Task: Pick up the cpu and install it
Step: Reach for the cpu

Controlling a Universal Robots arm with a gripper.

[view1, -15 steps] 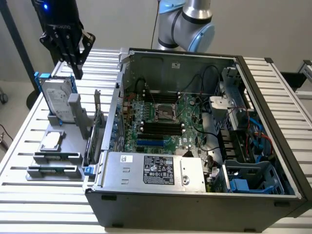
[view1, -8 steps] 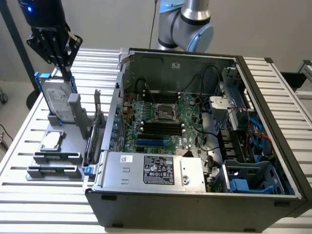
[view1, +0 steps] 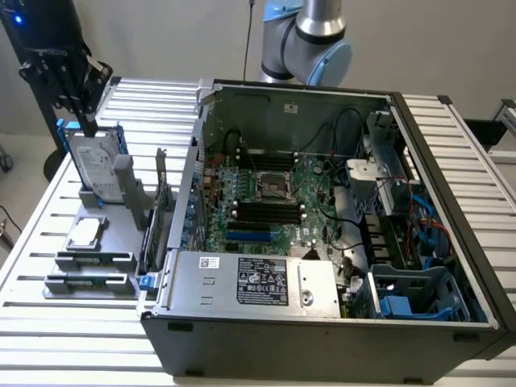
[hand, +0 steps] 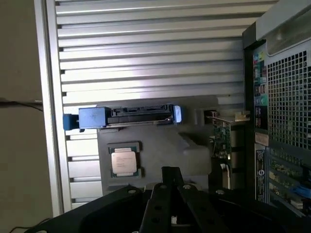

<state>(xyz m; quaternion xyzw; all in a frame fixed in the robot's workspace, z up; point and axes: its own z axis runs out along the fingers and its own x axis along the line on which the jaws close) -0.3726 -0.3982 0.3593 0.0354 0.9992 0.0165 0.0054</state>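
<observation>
Slatted table (view1: 32, 234) with the open PC case (view1: 322, 242); gray fixture (view1: 113, 211) just beside it; hard drive (view1: 93, 165) standing in it; gripper (view1: 89, 125) over the drive, pressed together, holding nothing; cpu (view1: 85, 232) lying flat on the fixture, untouched.

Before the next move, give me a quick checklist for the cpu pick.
1. cpu lying flat in the gray holder, uncovered: ok.
2. Jaws open for a grasp: not ok, shut and empty.
3. Jaws over the cpu: not ok, they hang by the hard drive.
4. Case open, socket exposed: ok.
5. Socket latch raised: cannot tell.
</observation>
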